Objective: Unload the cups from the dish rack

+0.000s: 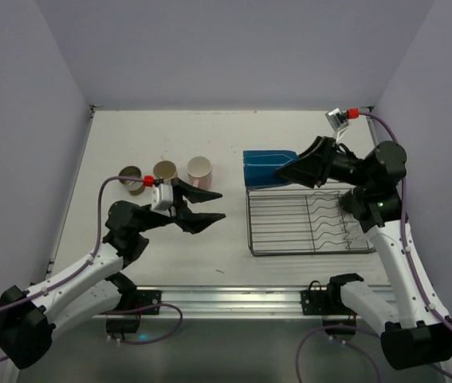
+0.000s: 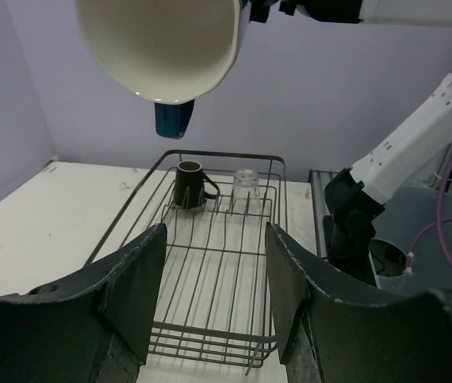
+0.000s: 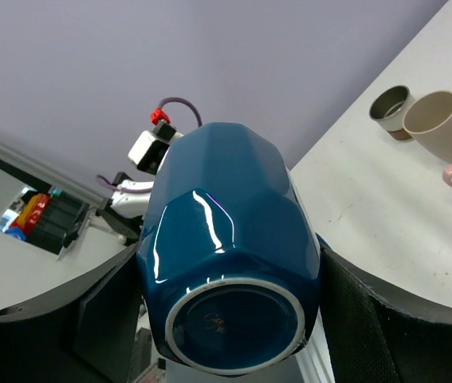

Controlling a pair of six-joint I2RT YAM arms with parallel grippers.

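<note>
My right gripper [image 1: 283, 171] is shut on the blue mug [image 1: 264, 167] and holds it on its side above the far left corner of the wire dish rack [image 1: 289, 239]. In the right wrist view the mug's base [image 3: 233, 319] faces the camera between my fingers [image 3: 357, 319]. The left wrist view shows its white inside [image 2: 162, 40] overhead. A dark brown mug [image 2: 190, 185] stands at the far end of the rack [image 2: 210, 335]. My left gripper [image 1: 219, 205] is open and empty, left of the rack. A dark mug [image 1: 133, 179], a beige mug [image 1: 165, 170] and a pink mug [image 1: 200, 167] stand on the table.
A small clear glass [image 2: 245, 181] sits in the rack beside the brown mug. The three mugs on the table also show in the right wrist view [image 3: 435, 120]. The right arm [image 1: 377, 191] hangs over the rack's far right end. A metal rail [image 1: 233, 299] runs along the near edge.
</note>
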